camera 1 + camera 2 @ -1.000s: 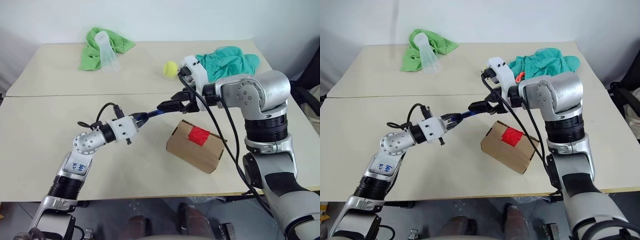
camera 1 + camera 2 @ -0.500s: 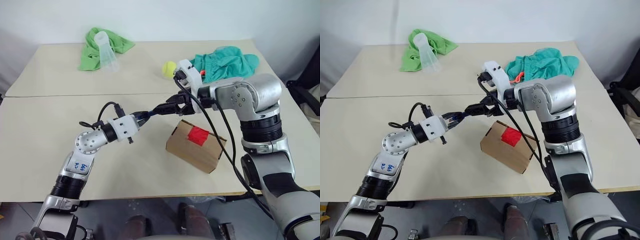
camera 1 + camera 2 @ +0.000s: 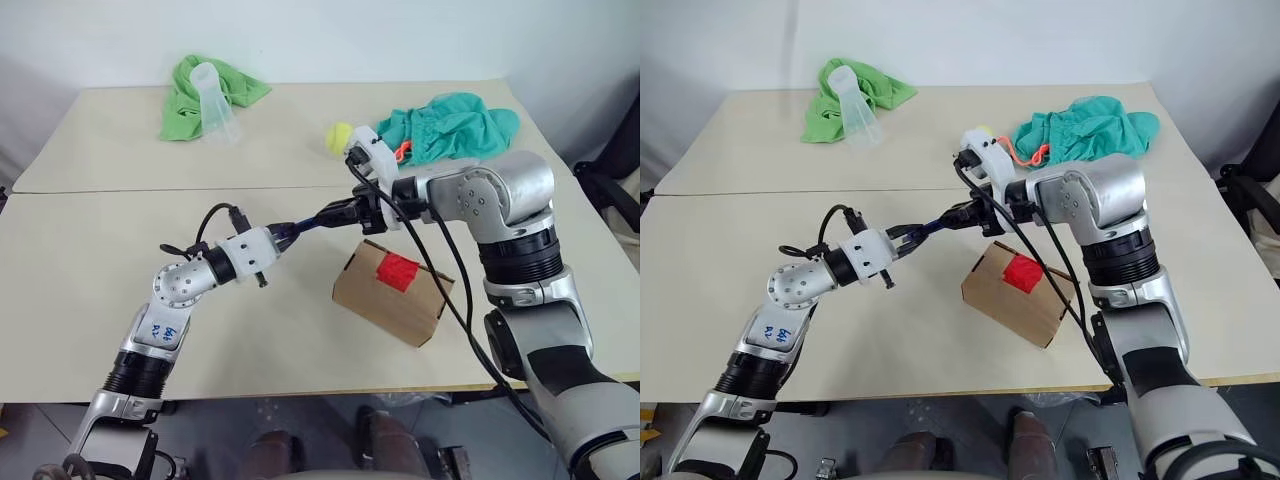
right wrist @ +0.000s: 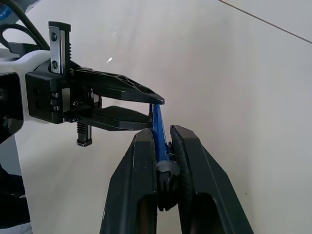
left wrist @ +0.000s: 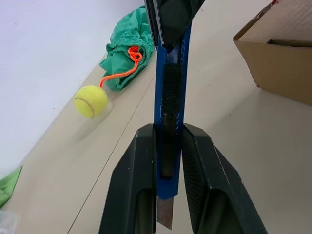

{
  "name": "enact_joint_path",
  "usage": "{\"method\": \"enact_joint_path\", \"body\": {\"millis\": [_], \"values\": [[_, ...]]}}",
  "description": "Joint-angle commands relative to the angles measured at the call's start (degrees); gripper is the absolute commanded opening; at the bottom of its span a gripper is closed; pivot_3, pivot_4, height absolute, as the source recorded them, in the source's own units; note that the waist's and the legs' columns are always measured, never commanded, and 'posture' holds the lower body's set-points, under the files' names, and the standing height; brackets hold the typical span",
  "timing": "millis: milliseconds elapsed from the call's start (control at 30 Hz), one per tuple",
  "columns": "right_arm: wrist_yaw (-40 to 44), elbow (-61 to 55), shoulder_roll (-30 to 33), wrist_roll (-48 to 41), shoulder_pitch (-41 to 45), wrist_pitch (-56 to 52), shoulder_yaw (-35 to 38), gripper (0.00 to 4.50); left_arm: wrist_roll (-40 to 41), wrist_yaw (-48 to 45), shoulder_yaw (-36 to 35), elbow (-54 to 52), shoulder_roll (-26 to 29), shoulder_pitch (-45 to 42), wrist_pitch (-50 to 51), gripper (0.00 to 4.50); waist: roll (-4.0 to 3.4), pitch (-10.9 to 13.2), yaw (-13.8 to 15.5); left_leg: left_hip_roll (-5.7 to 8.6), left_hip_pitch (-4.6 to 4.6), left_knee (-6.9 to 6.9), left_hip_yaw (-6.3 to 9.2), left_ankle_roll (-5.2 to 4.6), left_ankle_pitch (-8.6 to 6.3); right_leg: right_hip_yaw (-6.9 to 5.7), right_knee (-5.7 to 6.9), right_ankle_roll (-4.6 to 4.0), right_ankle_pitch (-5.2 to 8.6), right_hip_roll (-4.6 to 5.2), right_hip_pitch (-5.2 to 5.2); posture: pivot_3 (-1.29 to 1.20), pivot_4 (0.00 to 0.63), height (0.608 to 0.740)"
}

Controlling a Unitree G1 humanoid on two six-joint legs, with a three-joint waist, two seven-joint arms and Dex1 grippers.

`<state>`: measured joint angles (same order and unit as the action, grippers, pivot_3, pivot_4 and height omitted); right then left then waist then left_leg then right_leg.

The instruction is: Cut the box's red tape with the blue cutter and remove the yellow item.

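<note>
The box [image 3: 391, 293], a small brown corrugated carton, is seen lying on the near table [image 3: 90, 290] right of centre, its flaps sealed by a short patch of red tape [image 3: 397, 271] on the upper face; the tape looks uncut, and the yellow item is presumably inside. Just beyond the box and above the table, the blue cutter [image 3: 312, 222] is held between the two arms: the left gripper [image 3: 283, 234] is clenched on its blade end, a sliver of blade showing between the fingers in the left wrist view, while the right gripper [image 3: 347, 211] is clamped on the opposite end. The step in hand is judged to be a handover or slider adjustment. Next, one grip must be released and the blade brought down to the tape. Farther off lie a tennis ball [image 3: 339, 136], a teal cloth [image 3: 455, 123] and a green cloth [image 3: 205, 88].
</note>
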<state>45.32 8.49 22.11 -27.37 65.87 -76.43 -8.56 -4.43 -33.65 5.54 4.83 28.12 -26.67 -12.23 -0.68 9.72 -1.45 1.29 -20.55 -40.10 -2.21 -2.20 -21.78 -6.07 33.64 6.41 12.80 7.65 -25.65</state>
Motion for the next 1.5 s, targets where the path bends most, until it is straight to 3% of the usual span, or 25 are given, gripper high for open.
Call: {"method": "enact_joint_path", "body": {"millis": [33, 133, 300, 567, 700, 833, 933, 1133, 1333, 1367, 1500], "values": [[0.1, -1.3, 1.0, -1.2, 0.1, 0.4, 1.8, 0.15, 2.9, 0.2, -1.9, -2.4, -0.5, -1.5, 2.7, 0.41, 0.00, 0.0, 0.0, 0.00, 0.00, 0.00, 0.00, 0.00, 0.00, 0.00, 0.00, 0.00, 0.00, -0.01, 0.00, 0.00, 0.150, 0.740], [-0.5, -1.7, 1.6, -1.6, 0.3, 0.1, 3.1, 0.15, 2.4, 0.7, -2.5, -3.5, -0.5, -2.1, 11.4, 0.41, 0.00, 0.0, 0.0, -0.01, 0.00, 0.00, 0.00, 0.00, 0.00, 0.00, 0.00, 0.00, 0.00, -0.02, 0.00, 0.00, 0.150, 0.740], [-1.8, -4.9, 5.7, -2.8, -0.1, -1.5, 7.0, 0.15, 10.6, -7.8, -4.9, -6.5, 3.1, -1.6, 26.8, 1.99, 0.01, 0.0, 0.0, -0.02, 0.00, -0.03, 0.00, 0.01, 0.00, 0.00, 0.01, 0.01, -0.01, -0.04, 0.02, 0.00, 0.150, 0.740], [-4.6, -9.9, 9.6, -4.8, -2.5, -4.2, 12.9, 0.15, 26.4, -12.9, -10.6, -15.1, 4.7, -0.9, 47.1, 4.34, 0.05, 0.0, 0.0, -0.03, 0.00, -0.01, 0.02, 0.01, 0.00, 0.02, -0.01, 0.01, -0.01, -0.02, 0.02, 0.00, 0.150, 0.740], [-5.7, -15.3, 12.1, -7.1, -5.2, -6.5, 17.8, 0.15, 34.0, -12.0, -10.1, -19.3, 2.0, -4.1, 56.6, 4.50, 0.14, 0.1, 0.9, -0.02, 0.00, -0.03, 0.07, 0.02, 0.00, 0.03, -0.03, 0.01, -0.01, -0.02, 0.05, 0.00, 0.150, 0.740], [-6.7, -20.0, 14.6, -8.8, -8.0, -7.9, 22.1, 0.15, 36.7, -11.8, -7.3, -21.5, -0.7, -6.0, 58.9, 4.50, 0.15, 0.1, 1.4, -0.02, 0.02, -0.04, 0.04, 0.03, 0.00, 0.05, -0.05, 0.04, -0.02, -0.06, 0.08, 0.00, 0.150, 0.740], [-7.4, -25.0, 17.7, -10.1, -12.0, -8.7, 26.9, 0.15, 36.0, -12.0, -3.0, -21.6, -3.3, -8.3, 58.8, 3.91, 0.21, 0.1, 2.3, 0.00, 0.02, -0.04, 0.04, 0.04, 0.01, 0.04, -0.12, 0.06, -0.03, -0.07, 0.13, 0.00, 0.150, 0.740], [-7.9, -34.3, 22.0, -13.1, -20.5, -11.0, 31.1, 0.15, 33.7, -10.9, 3.3, -18.4, -6.0, -11.7, 60.4, 2.06, 0.31, 0.2, 2.7, 0.00, 0.07, -0.06, -0.11, 0.02, 0.02, 0.15, -0.16, 0.15, -0.09, -0.14, 0.16, 0.00, 0.150, 0.740], [-8.9, -41.5, 24.1, -14.9, -27.0, -10.1, 30.2, 0.15, 28.8, -12.1, 10.2, -15.0, -7.3, -13.2, 56.3, 0.24, 0.35, 0.2, 2.7, 0.00, 0.13, -0.08, -0.19, 0.01, 0.08, 0.25, -0.10, 0.19, -0.14, -0.15, 0.19, 0.00, 0.150, 0.740], [-9.1, -41.8, 24.1, -15.0, -27.4, -9.8, 30.2, 0.15, 28.4, -12.2, 10.9, -14.5, -7.1, -13.6, 56.7, 0.05, 0.35, 0.2, 2.7, 0.00, 0.14, -0.08, -0.20, 0.00, 0.08, 0.26, -0.11, 0.20, -0.15, -0.15, 0.19, 0.00, 0.150, 0.740], [-10.1, -42.9, 24.1, -15.3, -28.6, -9.1, 29.9, 0.15, 25.8, -12.7, 13.3, -12.2, -7.0, -14.6, 56.0, 0.05, 0.36, 0.2, 2.8, 0.01, 0.13, -0.10, -0.18, -0.02, 0.10, 0.26, -0.12, 0.18, -0.17, -0.13, 0.19, 0.00, 0.150, 0.740]]}}
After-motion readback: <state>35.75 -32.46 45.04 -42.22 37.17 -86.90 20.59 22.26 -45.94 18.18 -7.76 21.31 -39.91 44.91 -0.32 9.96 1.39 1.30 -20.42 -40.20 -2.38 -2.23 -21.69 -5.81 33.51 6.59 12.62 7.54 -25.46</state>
